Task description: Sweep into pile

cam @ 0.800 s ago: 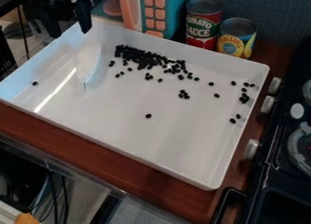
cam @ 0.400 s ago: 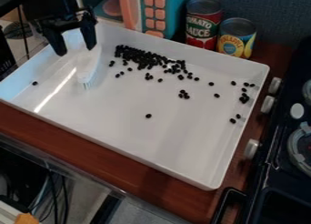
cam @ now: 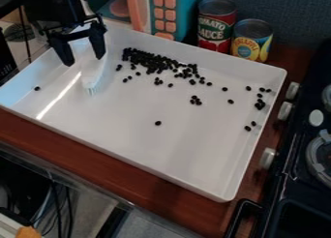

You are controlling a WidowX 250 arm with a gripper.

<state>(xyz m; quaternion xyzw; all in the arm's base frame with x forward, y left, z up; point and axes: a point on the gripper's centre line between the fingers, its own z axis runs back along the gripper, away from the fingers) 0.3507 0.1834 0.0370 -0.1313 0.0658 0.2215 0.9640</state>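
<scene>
The black gripper (cam: pixel 84 61) hangs over the white tray's upper left part, open, its two fingers apart above the brush. Below and between them lies the white brush (cam: pixel 92 76), its pale bristles toward the viewer; its upper part is partly hidden by the gripper. The white tray (cam: pixel 148 157) holds black beans. Most of the beans (cam: pixel 152 61) form a dense band along the tray's far side. Several beans (cam: pixel 260 105) are scattered near the right wall, one bean (cam: pixel 157 123) lies near the middle, and another bean (cam: pixel 37 88) is by the left wall.
Behind the tray stand a teal and pink toy microwave (cam: pixel 169 12), a tomato sauce can (cam: pixel 217 24) and a shorter pineapple can (cam: pixel 253 40). A black toy stove (cam: pixel 292 184) with light knobs flanks the right side. Cables hang below the wooden counter's front edge.
From the upper left, the gripper has come down and slightly right, over the brush. Its fingers are further apart than in the first frame. The brush and beans have stayed put.
</scene>
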